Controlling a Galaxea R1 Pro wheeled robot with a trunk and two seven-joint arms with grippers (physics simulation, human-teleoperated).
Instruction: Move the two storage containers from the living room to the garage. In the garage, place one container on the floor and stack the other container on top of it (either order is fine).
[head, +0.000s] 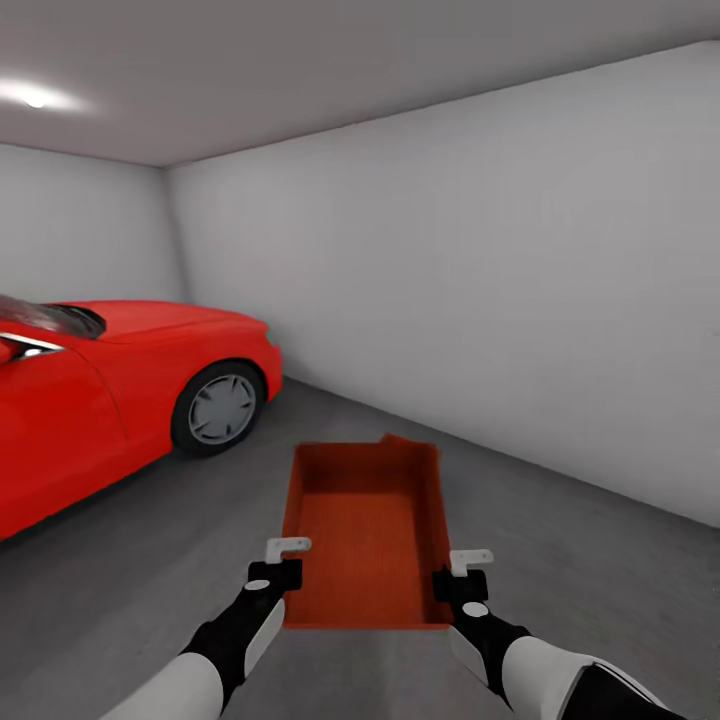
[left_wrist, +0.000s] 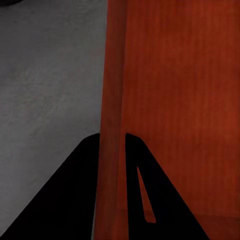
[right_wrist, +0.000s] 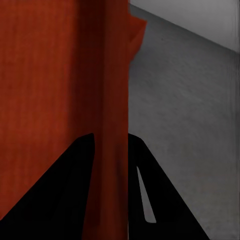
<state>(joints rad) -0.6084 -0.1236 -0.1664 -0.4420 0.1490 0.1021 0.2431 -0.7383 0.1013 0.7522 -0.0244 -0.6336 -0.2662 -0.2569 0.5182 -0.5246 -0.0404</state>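
In the grey-walled garage beside a red car (head: 110, 400), both end effectors, left (head: 283, 562) and right (head: 462, 575), pinch the side walls of an open orange-red plastic storage container (head: 365, 535), carried above the dark concrete floor (head: 600, 560). Lowering it flat likely comes next.

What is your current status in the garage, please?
Left hand and right hand each shut on a side wall of the storage container, held above the concrete floor. Red car off left, other container on the floor just ahead.
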